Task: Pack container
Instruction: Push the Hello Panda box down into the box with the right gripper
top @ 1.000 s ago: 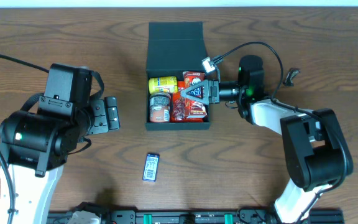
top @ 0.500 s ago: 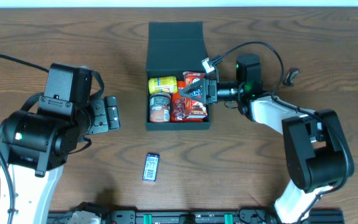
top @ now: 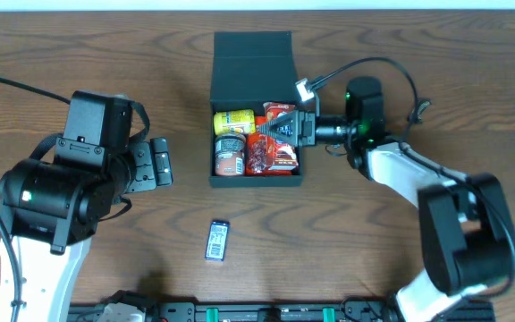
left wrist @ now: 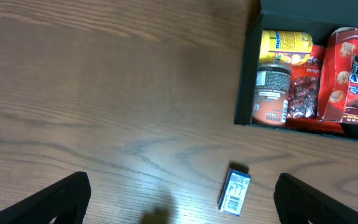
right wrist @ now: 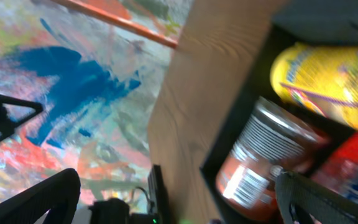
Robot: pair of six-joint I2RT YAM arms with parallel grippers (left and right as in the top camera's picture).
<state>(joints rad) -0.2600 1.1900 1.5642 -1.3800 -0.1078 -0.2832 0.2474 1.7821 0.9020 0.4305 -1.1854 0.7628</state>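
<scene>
The container (top: 256,182), a dark square box, sits at mid-table with its lid (top: 253,55) folded open behind it. Inside lie a yellow packet (top: 234,120), a jar (top: 229,155) and red snack packets (top: 275,152). My right gripper (top: 276,129) hovers open over the red packets at the box's right side, holding nothing. Its wrist view is blurred, showing the jar (right wrist: 269,163), the yellow packet (right wrist: 328,74) and the box wall (right wrist: 232,140). My left gripper (top: 160,164) stands open left of the box. It looks down on the container (left wrist: 244,81) and a small blue-white packet (left wrist: 235,190).
The small blue-white packet (top: 217,240) lies alone on the wood table in front of the box, nearer my left arm. The right arm's cable (top: 374,64) loops above its wrist. A dark rail runs along the table's front edge (top: 266,313).
The right arm's wrist and forearm shifted slightly right and forward, toward the table's front edge, while its open fingers stayed over the box. The left arm and the small packet have not moved.
</scene>
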